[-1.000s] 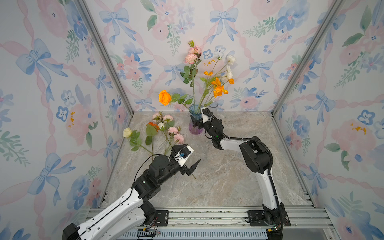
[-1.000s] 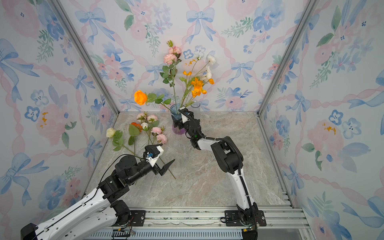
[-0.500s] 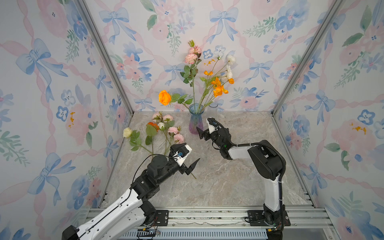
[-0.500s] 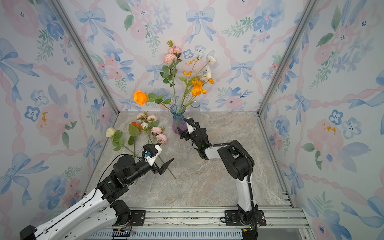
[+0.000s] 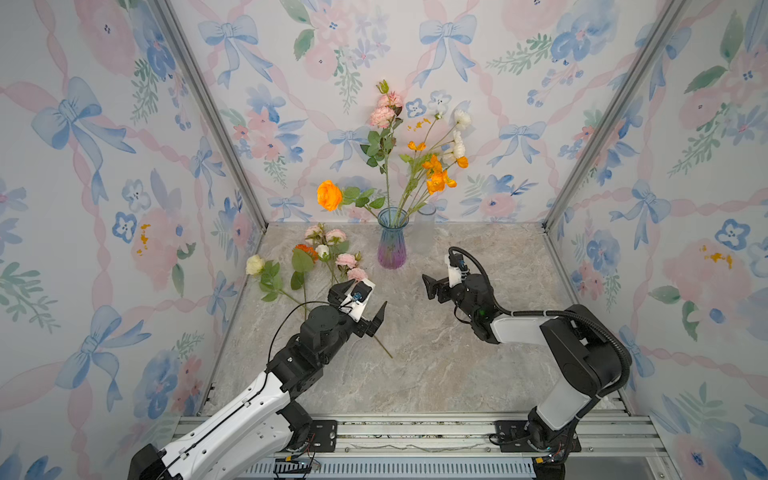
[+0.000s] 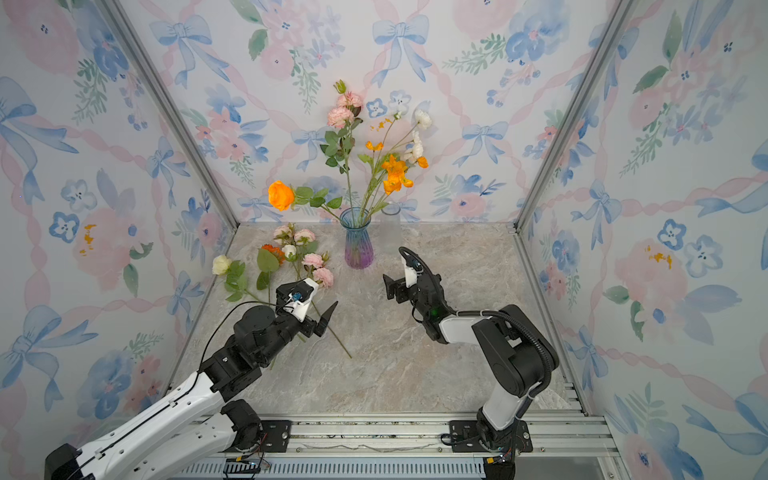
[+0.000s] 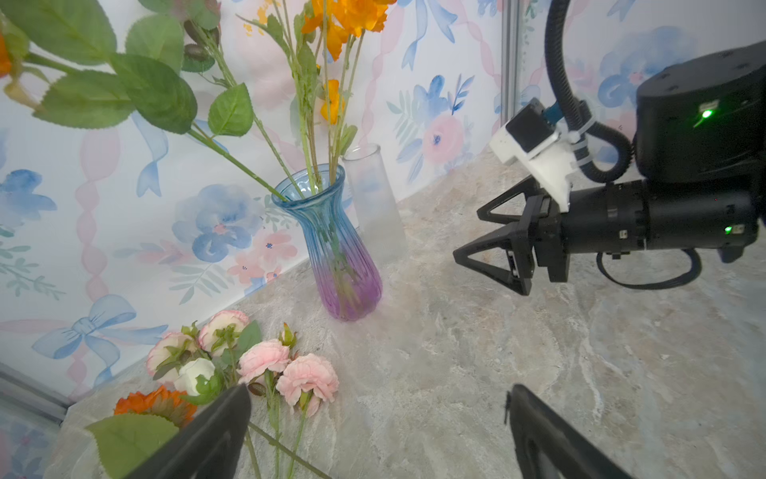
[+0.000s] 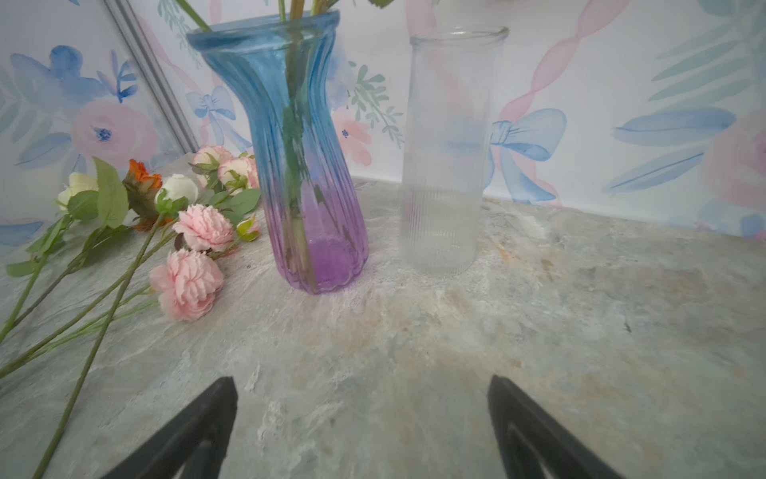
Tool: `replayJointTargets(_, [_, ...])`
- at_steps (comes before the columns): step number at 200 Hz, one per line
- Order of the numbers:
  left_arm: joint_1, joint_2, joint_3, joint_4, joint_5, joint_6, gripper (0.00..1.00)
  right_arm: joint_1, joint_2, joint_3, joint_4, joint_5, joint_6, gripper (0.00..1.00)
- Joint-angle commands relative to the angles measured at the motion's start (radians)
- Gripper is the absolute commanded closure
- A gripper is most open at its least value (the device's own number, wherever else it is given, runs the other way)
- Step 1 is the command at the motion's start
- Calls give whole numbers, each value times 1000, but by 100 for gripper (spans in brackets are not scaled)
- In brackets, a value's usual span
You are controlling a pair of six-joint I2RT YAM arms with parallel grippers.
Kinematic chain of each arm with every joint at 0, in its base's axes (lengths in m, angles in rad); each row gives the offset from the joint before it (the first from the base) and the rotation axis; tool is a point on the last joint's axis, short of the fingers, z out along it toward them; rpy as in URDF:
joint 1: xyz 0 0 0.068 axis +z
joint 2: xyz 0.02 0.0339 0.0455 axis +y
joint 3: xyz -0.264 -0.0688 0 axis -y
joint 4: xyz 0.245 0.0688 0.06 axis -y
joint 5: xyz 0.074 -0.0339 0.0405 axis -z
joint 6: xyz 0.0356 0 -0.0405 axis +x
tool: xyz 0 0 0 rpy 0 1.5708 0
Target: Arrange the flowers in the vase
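Right gripper point(image 5: 429, 286) has backed away from the vase point(image 5: 391, 245), jaws wide and empty. Left gripper point(image 5: 360, 302), also wide, hovers above loose flowers point(image 5: 345, 260) lying beside the vase; blooms are probably light and floppy, so grasp mid-stem.

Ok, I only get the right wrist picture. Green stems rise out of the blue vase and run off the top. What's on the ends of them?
Observer: In both top views the blue vase carries an orange rose, pink carnations, orange poppies and white blooms.
Operator: Is there a second arm anywhere?
Observer: Yes. The left gripper hangs open over the stems of the loose flowers, gripping none.
Operator: And where does my own claw sit?
Observer: The right gripper is open, raised off the table, to the right of the vase in a top view.
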Motion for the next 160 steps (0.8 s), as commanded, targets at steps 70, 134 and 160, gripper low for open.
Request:
replayJointTargets(70, [96, 4, 14, 10, 101, -78, 2, -118, 325, 454, 55, -42, -58, 3])
replayJointTargets(134, [124, -2, 16, 17, 135, -98, 2, -128, 503, 596, 213, -137, -87, 3])
replayJointTargets(160, [134, -5, 12, 20, 143, -104, 2, -132, 562, 665, 243, -121, -82, 3])
